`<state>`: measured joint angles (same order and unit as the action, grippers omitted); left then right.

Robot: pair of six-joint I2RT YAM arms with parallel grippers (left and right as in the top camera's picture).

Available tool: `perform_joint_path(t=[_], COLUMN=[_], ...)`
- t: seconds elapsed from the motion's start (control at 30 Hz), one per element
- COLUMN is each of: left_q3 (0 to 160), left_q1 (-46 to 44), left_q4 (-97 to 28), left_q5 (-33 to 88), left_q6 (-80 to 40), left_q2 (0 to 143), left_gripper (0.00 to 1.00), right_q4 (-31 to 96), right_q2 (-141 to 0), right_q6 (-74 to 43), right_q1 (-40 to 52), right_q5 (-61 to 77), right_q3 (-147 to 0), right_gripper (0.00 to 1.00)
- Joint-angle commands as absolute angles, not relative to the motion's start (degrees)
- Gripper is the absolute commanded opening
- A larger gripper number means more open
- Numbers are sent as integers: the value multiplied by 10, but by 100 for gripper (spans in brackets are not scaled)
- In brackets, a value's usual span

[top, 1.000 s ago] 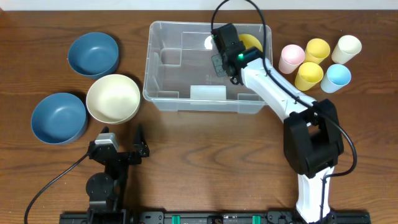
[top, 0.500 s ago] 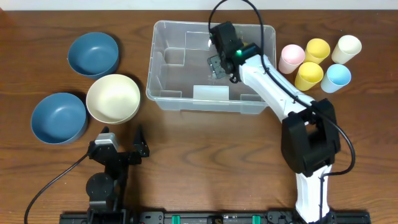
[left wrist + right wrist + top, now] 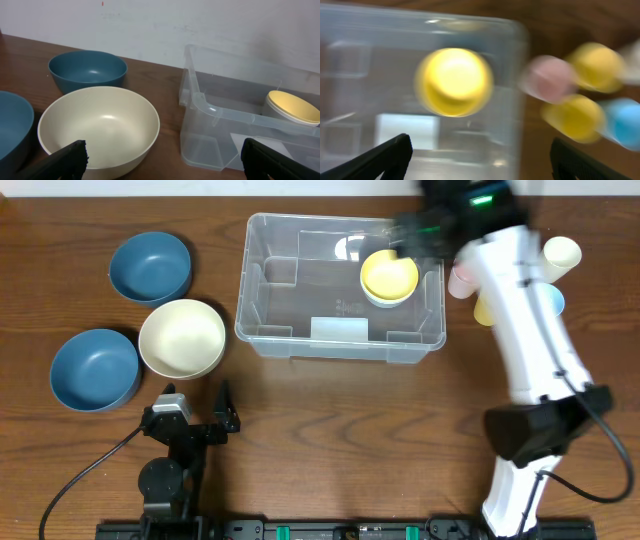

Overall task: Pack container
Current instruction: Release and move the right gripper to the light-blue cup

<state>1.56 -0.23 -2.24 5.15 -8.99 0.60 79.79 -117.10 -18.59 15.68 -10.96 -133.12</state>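
Observation:
The container (image 3: 340,351) is a large clear bin at the table's rear centre. A yellow bowl (image 3: 389,277) stands inside it near the right rear corner, free of any grip. My right gripper (image 3: 425,228) is a blur above that corner; in its wrist view the right gripper (image 3: 480,160) is open and empty over the container (image 3: 370,65), looking down on the yellow bowl. My left gripper (image 3: 195,396) rests open near the front left. In the left wrist view the left gripper (image 3: 162,160) faces a cream bowl (image 3: 100,127) and the container (image 3: 210,107).
Two blue bowls (image 3: 150,267) (image 3: 94,370) and a cream bowl (image 3: 182,338) sit left of the bin. Right of it stand several cups, partly behind my right arm: pink (image 3: 547,77), yellow (image 3: 595,65) (image 3: 572,117), blue (image 3: 622,122) and white (image 3: 560,252).
My right gripper opened and let go of the yellow bowl inside the container, then rose and swung right. The container slid slightly to the right. The left arm stayed still.

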Motion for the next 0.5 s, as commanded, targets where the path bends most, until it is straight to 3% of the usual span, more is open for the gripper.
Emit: perform_joint_path(t=[0.0, 0.2, 0.47], left_q3=[2, 3, 3], left_q1=[-4, -4, -4], left_q4=[-36, -36, -36], left_q5=[54, 54, 54], left_q6=[-87, -87, -87], left_q2=[3, 3, 3], left_gripper=[98, 98, 98], right_q4=[828, 824, 724], right_q2=[-1168, -1177, -1178], right_q6=[-236, -240, -233], right_q1=[71, -69, -174], right_q5=[-115, -76, -22], right_q3=[-1335, -1276, -1125], right_gripper=[89, 88, 82])
